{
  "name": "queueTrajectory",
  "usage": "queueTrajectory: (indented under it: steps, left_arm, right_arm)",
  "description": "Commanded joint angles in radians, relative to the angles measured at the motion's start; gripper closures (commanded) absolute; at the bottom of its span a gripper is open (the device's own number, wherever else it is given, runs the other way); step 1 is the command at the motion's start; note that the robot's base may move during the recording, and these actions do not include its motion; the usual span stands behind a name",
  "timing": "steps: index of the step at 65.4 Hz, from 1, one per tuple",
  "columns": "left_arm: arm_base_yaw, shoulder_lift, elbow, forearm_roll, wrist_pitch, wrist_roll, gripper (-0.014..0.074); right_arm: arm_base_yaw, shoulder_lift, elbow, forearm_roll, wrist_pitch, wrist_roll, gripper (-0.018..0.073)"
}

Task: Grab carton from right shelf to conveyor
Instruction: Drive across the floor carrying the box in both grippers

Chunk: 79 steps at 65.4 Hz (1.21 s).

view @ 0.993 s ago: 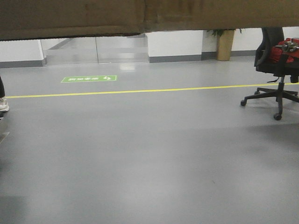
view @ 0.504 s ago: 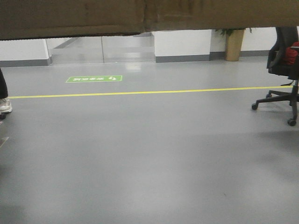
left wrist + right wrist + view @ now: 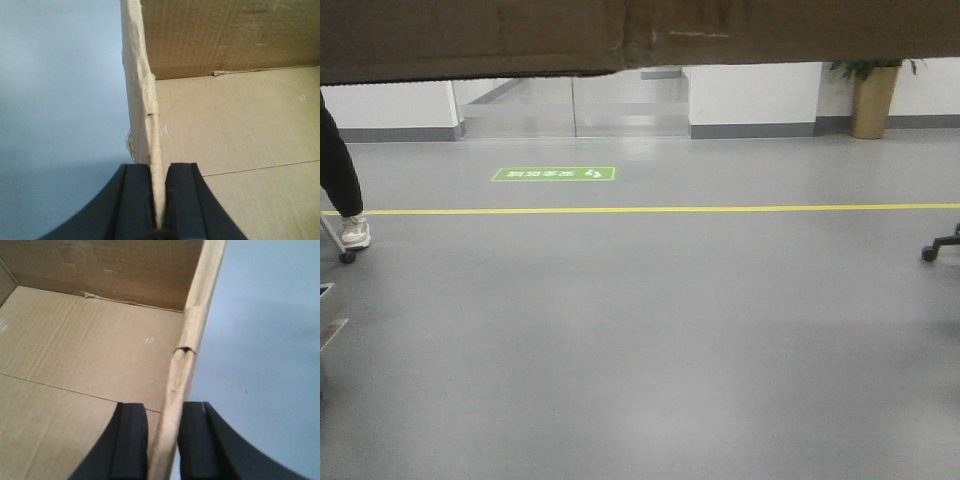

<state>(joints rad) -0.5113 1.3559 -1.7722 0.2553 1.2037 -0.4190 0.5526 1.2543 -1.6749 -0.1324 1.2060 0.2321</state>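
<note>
Cardboard fills the top of your front view: the carton (image 3: pixel 470 40) hangs over bare grey floor (image 3: pixel 640 350), with neither shelf nor conveyor in sight. Your left gripper (image 3: pixel 159 172) and right gripper (image 3: pixel 164 412) are each closed tight on one thin side wall. Both walls are creased. The small tear (image 3: pixel 185 350) above the right grip could spread, letting the box sag or drop.

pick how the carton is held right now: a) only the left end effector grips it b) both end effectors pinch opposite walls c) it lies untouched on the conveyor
b: left end effector is shut on one wall of the carton, right end effector on the opposite wall
</note>
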Motion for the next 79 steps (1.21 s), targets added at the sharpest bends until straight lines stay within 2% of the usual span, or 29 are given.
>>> queueTrajectory:
  steps: [1,14,32,79]
  left_arm:
    - [-0.01,-0.012,-0.002,-0.004,-0.045,-0.006,0.0613]
    - [-0.01,-0.012,-0.002,-0.004,-0.047,-0.006,0.0613]
    - [-0.01,-0.012,-0.002,0.046,-0.048,-0.006,0.0613]
    - [-0.01,-0.012,-0.002,0.048,-0.048,-0.006,0.0613]
  right_arm:
    - [0.001,-0.01,-0.001,0.016,-0.064,-0.018,0.0626]
    - [0.001,-0.01,-0.001,0.016,-0.064,-0.018,0.0626]
    - [0.001,-0.01,-0.001,0.016,-0.076,-0.018,0.0626]
    - [0.001,-0.01,-0.001,0.016,-0.21,-0.018,0.0626]
